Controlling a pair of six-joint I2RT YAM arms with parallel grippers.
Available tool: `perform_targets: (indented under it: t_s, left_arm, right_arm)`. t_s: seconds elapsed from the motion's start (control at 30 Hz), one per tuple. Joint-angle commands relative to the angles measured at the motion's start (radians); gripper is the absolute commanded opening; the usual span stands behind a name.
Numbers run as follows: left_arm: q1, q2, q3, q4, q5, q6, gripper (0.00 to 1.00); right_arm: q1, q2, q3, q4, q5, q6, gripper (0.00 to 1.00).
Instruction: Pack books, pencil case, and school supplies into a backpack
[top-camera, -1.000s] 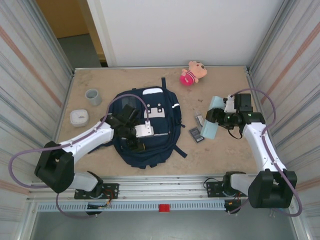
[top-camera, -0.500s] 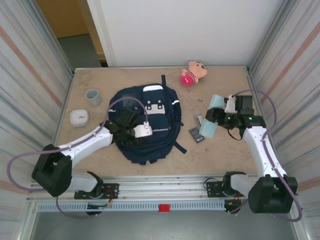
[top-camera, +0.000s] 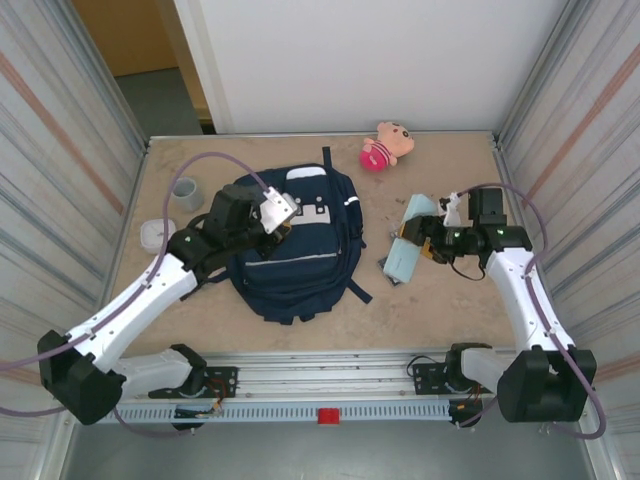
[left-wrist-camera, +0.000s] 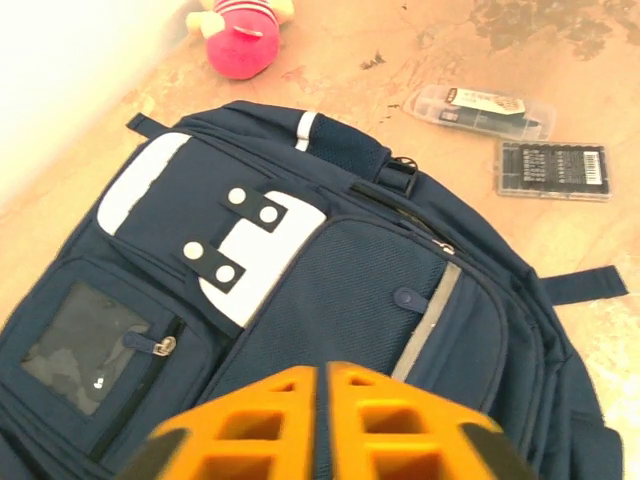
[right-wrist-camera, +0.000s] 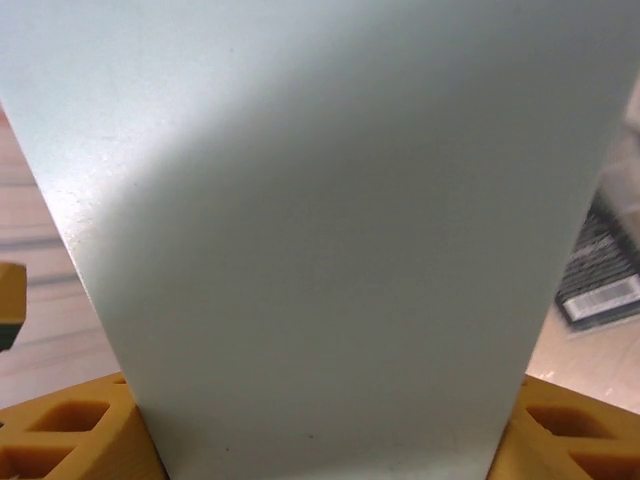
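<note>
Right hand (top-camera: 423, 241) clamps the pencil case (top-camera: 404, 258) above the tan table (top-camera: 440, 305); left hand (left-wrist-camera: 325, 395) closed over backpack (top-camera: 300, 272).

left hand (top-camera: 280, 228) over backpack (top-camera: 300, 275) | right hand (top-camera: 424, 242) grips pencil case (top-camera: 402, 262) | plush toy (top-camera: 384, 146) at far edge

You will count on the desk (top-camera: 440, 310) a single item of each kind: one dark navy backpack (top-camera: 300, 270); one pale teal pencil case (top-camera: 405, 250); one small dark calculator-like gadget (left-wrist-camera: 553, 170); one slim clear-grey oblong item (left-wrist-camera: 485, 105); one pink plush toy (top-camera: 385, 145); one grey cup (top-camera: 185, 190); one small white rounded object (top-camera: 152, 235) near the cup.
</note>
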Motion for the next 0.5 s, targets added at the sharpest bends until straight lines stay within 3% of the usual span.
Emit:
perform_targets:
  t_s: [0.0, 0.17, 0.3, 0.47]
  left_arm:
    - [-0.01, 0.029, -0.027, -0.055, 0.055, 0.085, 0.45]
    - [0.023, 0.065, -0.156, -0.051, 0.077, 0.392, 0.78]
    - [0.081, 0.126, -0.172, -0.048, 0.114, 0.492, 0.89]
    - [0.081, 0.188, -0.201, 0.048, 0.088, 0.543, 0.91]
  right_arm:
    - [0.013, -0.035, 0.035, -0.088, -0.05, 0.01, 0.54]
    - [0.024, -0.025, 0.034, -0.057, -0.021, 0.023, 0.55]
    - [0.05, 0.005, 0.034, -0.037, -0.006, 0.019, 0.55]
    - [0.081, 0.024, 0.03, -0.021, 0.02, 0.015, 0.55]
